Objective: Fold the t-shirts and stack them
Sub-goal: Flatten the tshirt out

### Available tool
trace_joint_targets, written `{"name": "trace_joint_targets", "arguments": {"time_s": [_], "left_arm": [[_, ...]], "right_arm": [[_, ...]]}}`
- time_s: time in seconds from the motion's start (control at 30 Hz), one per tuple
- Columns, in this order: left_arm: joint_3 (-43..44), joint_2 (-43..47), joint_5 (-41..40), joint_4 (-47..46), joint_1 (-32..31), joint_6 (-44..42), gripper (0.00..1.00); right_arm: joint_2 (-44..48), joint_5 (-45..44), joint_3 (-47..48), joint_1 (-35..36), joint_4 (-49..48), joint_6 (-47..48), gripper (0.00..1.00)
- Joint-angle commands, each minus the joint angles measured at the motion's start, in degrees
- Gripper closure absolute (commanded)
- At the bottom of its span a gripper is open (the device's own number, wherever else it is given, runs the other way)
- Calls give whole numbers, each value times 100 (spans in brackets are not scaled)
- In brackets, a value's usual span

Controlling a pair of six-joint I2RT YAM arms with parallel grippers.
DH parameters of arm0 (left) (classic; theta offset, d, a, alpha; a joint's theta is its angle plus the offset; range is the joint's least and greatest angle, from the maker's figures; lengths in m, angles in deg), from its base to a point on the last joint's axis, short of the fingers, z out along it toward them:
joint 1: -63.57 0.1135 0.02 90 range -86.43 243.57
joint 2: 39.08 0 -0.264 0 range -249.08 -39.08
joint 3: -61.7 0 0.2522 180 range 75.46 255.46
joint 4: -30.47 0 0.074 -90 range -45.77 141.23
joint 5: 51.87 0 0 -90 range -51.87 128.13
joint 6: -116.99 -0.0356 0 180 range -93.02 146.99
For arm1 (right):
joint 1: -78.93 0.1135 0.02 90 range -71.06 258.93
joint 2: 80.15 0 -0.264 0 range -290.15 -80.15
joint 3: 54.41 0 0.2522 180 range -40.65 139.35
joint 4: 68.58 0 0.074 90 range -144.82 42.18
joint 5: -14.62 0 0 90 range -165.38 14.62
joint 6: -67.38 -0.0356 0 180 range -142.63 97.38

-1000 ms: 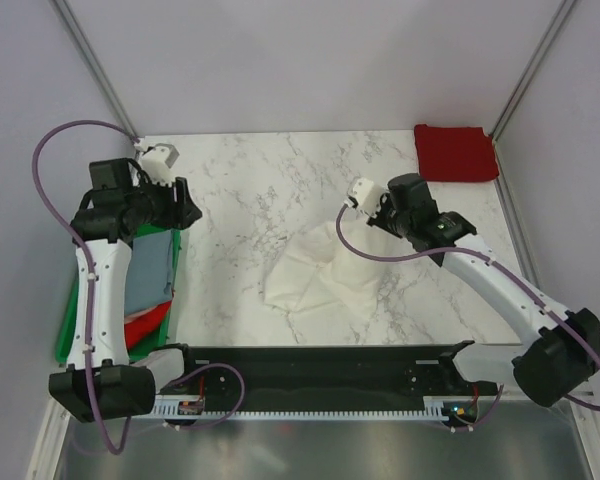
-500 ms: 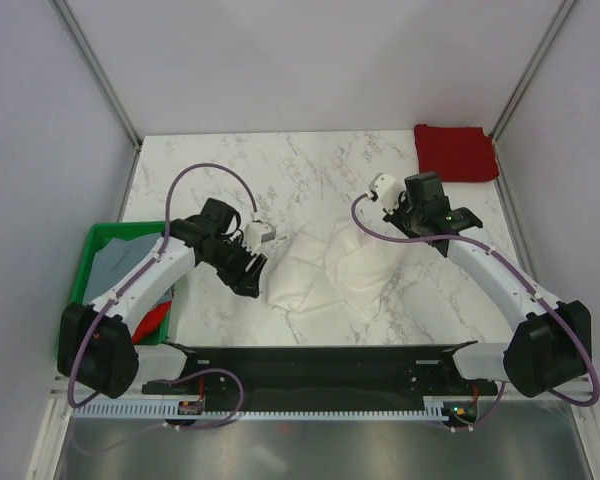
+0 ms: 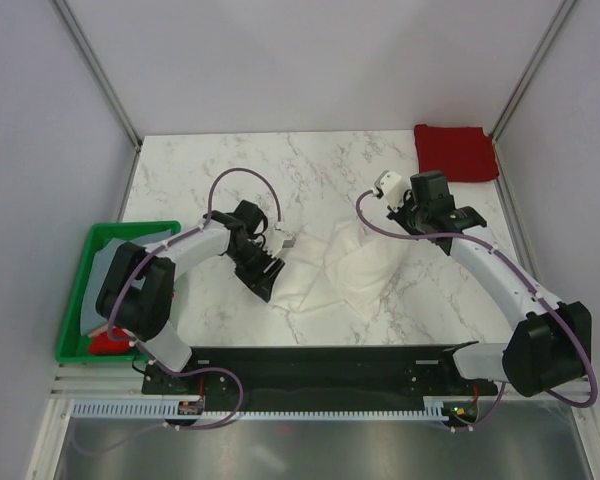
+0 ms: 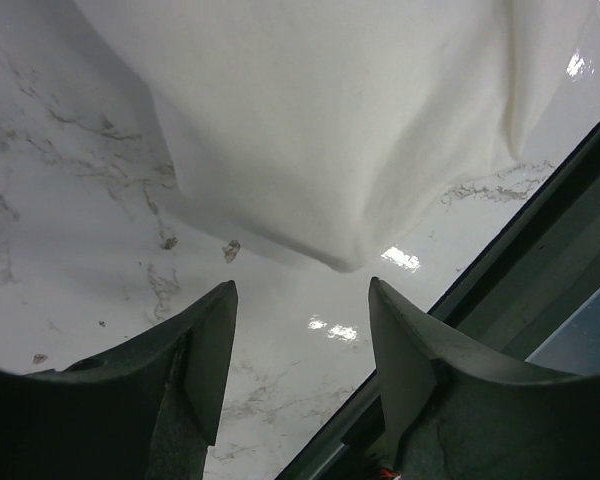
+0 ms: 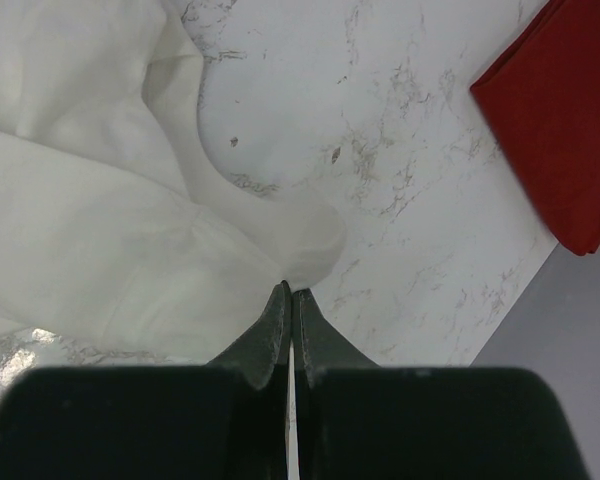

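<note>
A large white t-shirt lies crumpled mid-table. My right gripper is shut on a fold at its far right, and the cloth rises to the pinch. In the right wrist view the gripper has its tips pinched on the white t-shirt. My left gripper stands open at the shirt's left edge. In the left wrist view the gripper holds nothing, and the white t-shirt's corner lies just ahead of it. A folded dark red t-shirt lies at the back right corner.
A green crate stands at the table's left edge with a grey-blue shirt and a bright red one inside. A black rail runs along the near edge. Grey walls close in the sides.
My left arm has swung from over the crate across to the white t-shirt's left edge, jaws open. My right gripper has shifted slightly right with the pinched cloth.
</note>
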Motion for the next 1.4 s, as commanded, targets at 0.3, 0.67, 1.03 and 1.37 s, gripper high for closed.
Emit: {"name": "trace_joint_targets", "arguments": {"time_s": [0.3, 0.67, 1.03, 1.37], "left_arm": [[389, -562, 464, -113, -221, 43, 45], [601, -292, 720, 151, -230, -115, 98], [2540, 1248, -273, 1521, 578, -1054, 98], [2289, 1801, -256, 2129, 614, -1188, 98]], "right_arm": [[-10, 158, 169, -135, -79, -82, 100], [16, 158, 204, -222, -141, -117, 100], [613, 228, 1180, -521, -421, -495, 100], [1387, 254, -295, -521, -335, 383, 100]]}}
